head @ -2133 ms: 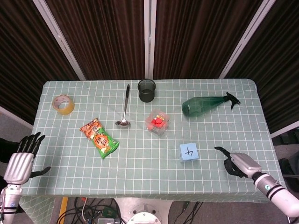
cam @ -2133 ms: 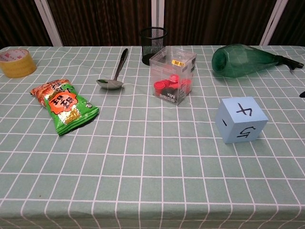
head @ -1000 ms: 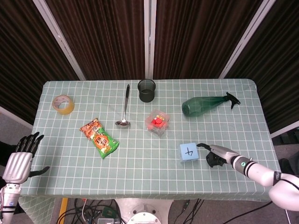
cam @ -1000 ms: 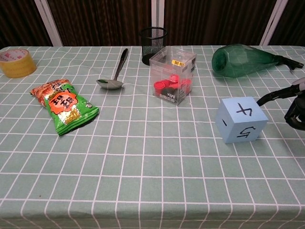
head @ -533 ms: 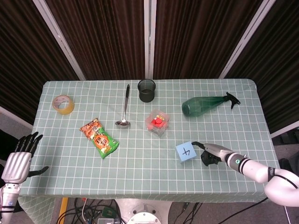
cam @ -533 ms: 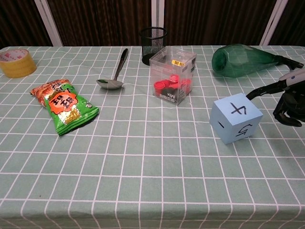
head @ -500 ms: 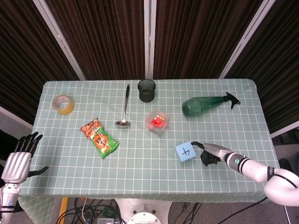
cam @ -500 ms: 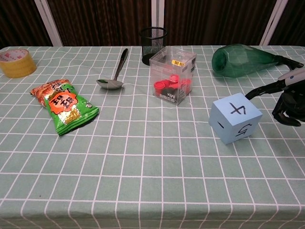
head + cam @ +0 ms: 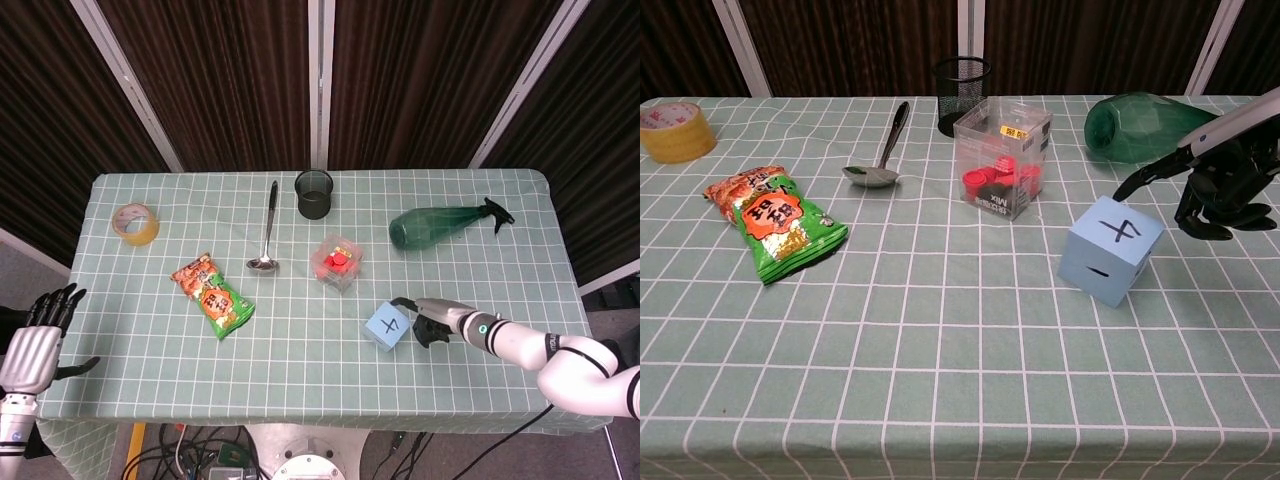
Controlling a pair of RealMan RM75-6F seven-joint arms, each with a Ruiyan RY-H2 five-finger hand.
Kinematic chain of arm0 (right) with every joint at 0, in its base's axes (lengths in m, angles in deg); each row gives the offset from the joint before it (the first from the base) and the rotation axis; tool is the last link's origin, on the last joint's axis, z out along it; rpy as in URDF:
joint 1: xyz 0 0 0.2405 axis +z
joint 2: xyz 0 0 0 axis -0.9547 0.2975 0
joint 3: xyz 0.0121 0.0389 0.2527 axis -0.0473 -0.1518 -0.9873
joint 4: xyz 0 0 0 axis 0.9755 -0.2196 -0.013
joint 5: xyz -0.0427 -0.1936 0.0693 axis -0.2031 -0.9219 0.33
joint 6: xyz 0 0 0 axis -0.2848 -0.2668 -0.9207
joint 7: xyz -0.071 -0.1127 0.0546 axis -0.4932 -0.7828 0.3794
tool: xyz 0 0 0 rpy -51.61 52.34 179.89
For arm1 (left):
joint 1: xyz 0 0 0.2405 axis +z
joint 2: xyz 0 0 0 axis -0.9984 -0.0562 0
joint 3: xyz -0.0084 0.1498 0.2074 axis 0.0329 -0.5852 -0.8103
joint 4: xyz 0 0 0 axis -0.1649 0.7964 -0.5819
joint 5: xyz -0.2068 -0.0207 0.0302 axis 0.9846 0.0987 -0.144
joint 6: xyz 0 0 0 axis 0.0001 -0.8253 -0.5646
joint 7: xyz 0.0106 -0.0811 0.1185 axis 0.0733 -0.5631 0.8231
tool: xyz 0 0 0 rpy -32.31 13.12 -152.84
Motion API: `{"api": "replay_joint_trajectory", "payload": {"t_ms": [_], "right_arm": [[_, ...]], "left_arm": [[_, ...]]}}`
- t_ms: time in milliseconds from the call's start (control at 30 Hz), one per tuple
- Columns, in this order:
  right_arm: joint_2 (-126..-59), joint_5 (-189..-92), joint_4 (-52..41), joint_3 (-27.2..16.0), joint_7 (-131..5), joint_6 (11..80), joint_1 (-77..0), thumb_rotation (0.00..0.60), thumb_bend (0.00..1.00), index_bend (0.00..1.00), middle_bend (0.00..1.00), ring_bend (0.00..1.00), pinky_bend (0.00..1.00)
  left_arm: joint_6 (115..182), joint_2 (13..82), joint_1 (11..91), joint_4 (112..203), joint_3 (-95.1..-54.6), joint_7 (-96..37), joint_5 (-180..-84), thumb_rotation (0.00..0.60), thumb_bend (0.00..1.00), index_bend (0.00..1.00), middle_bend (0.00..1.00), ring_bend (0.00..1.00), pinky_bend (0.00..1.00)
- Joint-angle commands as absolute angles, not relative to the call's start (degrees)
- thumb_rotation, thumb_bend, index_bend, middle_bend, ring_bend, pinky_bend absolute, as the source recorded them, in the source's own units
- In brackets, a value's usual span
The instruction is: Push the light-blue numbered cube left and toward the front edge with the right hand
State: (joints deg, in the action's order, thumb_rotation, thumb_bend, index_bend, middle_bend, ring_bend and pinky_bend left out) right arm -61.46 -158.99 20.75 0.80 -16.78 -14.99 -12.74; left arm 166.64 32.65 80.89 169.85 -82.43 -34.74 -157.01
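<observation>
1. Fingers (image 9: 60, 298) of the left hand (image 9: 30, 350) are seen spread and holding nothing, beyond the left edge of the worktop (image 9: 300, 375), near its front left corner.
2. Further right, a tape roll (image 9: 135, 222), a snack packet (image 9: 211, 296), a ladle (image 9: 267, 232), a mesh cup (image 9: 314, 193) and a clear box of red pieces (image 9: 337, 263) are spread across the worktop; none lies in the way toward the front edge.
3. Right of centre, and nearer the front edge than the back, the light-blue numbered cube (image 9: 1110, 250) is found, turned so that one corner faces forward.
4. Its look suggests a light, hollow or foam block with stiff flat faces; easy sliding over the cloth is to be expected, and twisting under an off-centre push is likely.
5. No grasp is called for: contact is best made low on the cube's right rear face, close to its middle, so that spin is limited.
6. At the cube's upper right edge, the right hand (image 9: 1220, 190) is seen with one finger (image 9: 1140, 182) stretched out, touching or all but touching; the others are curled in on nothing.
7. Behind it, toward the back right corner, a green spray bottle (image 9: 445, 224) lies on its side.
</observation>
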Motion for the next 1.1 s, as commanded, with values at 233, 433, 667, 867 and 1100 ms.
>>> {"api": "replay_joint_trajectory", "payload": {"t_ms": [233, 433, 667, 867, 1100], "right_arm": [[-63.8, -152.0, 19.0, -2.9, -22.8, -22.7, -10.5, 0.6, 1.0, 0.0, 0.93, 0.81, 0.72], [-64.4, -148.2, 18.8, -5.1, -26.8, -24.5, -10.2, 0.6, 1.0, 0.0, 0.93, 0.81, 0.72], [-66.0, -144.6, 18.2, -6.5, -30.3, -27.2, -8.8, 0.6, 1.0, 0.0, 0.93, 0.81, 0.72], [-66.7, -142.4, 18.3, -6.8, -32.4, -27.2, -7.6, 0.6, 1.0, 0.0, 0.93, 0.81, 0.72], [-67.1, -140.7, 19.0, -5.9, -33.5, -26.3, -5.5, 0.6, 1.0, 0.04, 0.93, 0.81, 0.72]], "left_arm": [[166.6, 32.6, 81.2, 168.6, -82.5, -36.9, -156.8, 0.6, 0.0, 0.04, 0.0, 0.0, 0.03], [167.0, 32.6, 81.5, 167.8, -82.5, -38.1, -156.9, 0.6, 0.0, 0.04, 0.0, 0.0, 0.03], [167.4, 32.5, 81.8, 167.1, -82.5, -39.0, -156.9, 0.6, 0.0, 0.04, 0.0, 0.0, 0.03], [167.4, 32.5, 82.0, 166.5, -82.6, -39.6, -157.0, 0.6, 0.0, 0.04, 0.0, 0.0, 0.03], [167.7, 32.7, 82.1, 165.9, -82.6, -40.3, -157.2, 0.6, 0.0, 0.04, 0.0, 0.0, 0.03]]}}
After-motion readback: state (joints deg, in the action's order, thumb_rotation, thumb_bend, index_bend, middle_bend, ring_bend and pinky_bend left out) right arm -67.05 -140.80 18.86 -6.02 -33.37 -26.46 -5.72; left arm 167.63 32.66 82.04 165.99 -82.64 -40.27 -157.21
